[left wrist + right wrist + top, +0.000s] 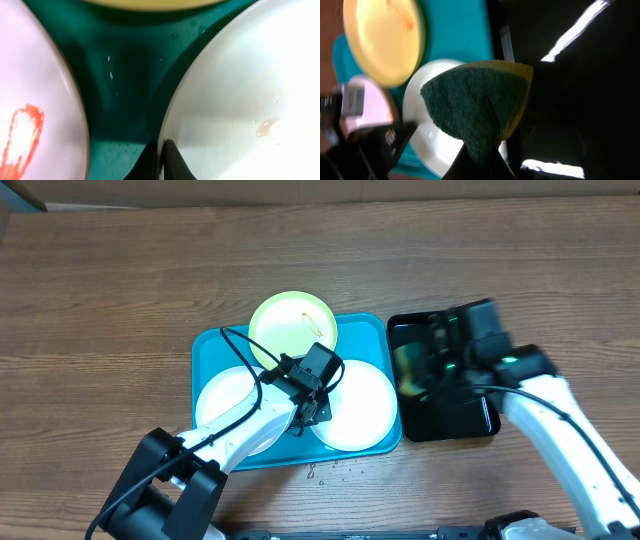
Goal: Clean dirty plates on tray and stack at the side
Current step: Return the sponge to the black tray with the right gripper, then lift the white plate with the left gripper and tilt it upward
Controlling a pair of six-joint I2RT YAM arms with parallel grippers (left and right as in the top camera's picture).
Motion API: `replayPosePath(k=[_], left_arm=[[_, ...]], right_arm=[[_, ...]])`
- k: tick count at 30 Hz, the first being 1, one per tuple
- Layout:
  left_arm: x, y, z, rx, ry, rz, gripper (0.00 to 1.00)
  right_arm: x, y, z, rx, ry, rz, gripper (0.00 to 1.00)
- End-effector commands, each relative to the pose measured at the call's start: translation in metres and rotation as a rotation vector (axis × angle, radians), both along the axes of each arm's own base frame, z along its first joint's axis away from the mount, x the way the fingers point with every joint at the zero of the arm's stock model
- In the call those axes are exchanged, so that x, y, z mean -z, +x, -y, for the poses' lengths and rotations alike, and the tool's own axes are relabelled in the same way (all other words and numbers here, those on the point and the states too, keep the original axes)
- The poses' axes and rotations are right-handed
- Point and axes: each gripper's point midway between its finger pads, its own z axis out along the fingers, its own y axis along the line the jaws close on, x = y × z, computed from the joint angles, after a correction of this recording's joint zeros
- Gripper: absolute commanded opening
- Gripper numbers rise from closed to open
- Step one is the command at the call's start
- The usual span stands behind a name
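Observation:
Three plates lie on the turquoise tray (210, 345): a yellow-green plate (292, 328) at the back, a white plate (222, 405) at left with a red smear, and a white plate (362, 410) at right with a small orange smear. My left gripper (315, 402) is shut on the left rim of the right white plate (240, 100); its fingers (161, 152) straddle the rim. The left plate (35, 125) lies just beside it. My right gripper (425, 365) is shut on a green-and-yellow sponge (477, 107) and holds it above the black tray, beside the right plate (432, 137).
A glossy black tray (445, 420) stands right of the turquoise tray, touching it. Small red crumbs or drops (325, 472) lie on the wooden table in front of the turquoise tray. Bare tray floor (125, 65) shows between the plates.

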Motion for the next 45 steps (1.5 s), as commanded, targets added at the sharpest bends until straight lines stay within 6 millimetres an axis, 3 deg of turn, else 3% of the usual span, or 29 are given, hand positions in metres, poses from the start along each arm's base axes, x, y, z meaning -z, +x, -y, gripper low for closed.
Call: replayPosePath(k=[1,4,6,13,18,23,25,27,28,36,45], left_arm=[[-0.017,0.005,0.003,-0.001,-0.004,0.021,0.04],[-0.035,0.01,0.003,-0.003,-0.007,0.055,0.04],[-0.048,0.013,0.001,-0.007,-0.004,0.087,0.04],[-0.092,0.019,-0.022,0.008,0.095,0.181,0.04],[-0.116,0.021,-0.045,0.012,0.219,0.231,0.04],[-0.143,0.029,-0.066,0.005,0.355,0.295,0.04],[-0.153,0.032,-0.072,0.004,0.409,0.331,0.04],[-0.163,0.036,-0.073,0.014,0.461,0.378,0.04],[-0.168,0.036,-0.072,0.022,0.481,0.398,0.04],[-0.216,0.029,-0.047,0.147,0.695,0.632,0.04],[-0.265,0.002,-0.002,0.305,0.859,0.933,0.04]], right_arm=[[0.005,0.011,0.056,0.141,-0.17,0.013,0.04],[0.02,0.012,0.084,0.216,-0.246,-0.013,0.04],[0.033,0.016,0.09,0.235,-0.249,-0.03,0.04],[0.068,0.027,0.09,0.23,-0.263,-0.093,0.07],[0.081,0.027,0.091,0.228,-0.278,-0.124,0.12],[0.081,0.027,0.097,0.238,-0.308,-0.119,0.51],[0.081,0.027,0.097,0.238,-0.308,-0.121,0.73],[0.082,0.026,0.097,0.238,-0.309,-0.125,0.85],[0.082,0.025,0.097,0.237,-0.31,-0.129,1.0],[0.082,0.024,0.097,0.237,-0.311,-0.134,1.0],[0.082,0.024,0.097,0.237,-0.311,-0.134,1.0]])
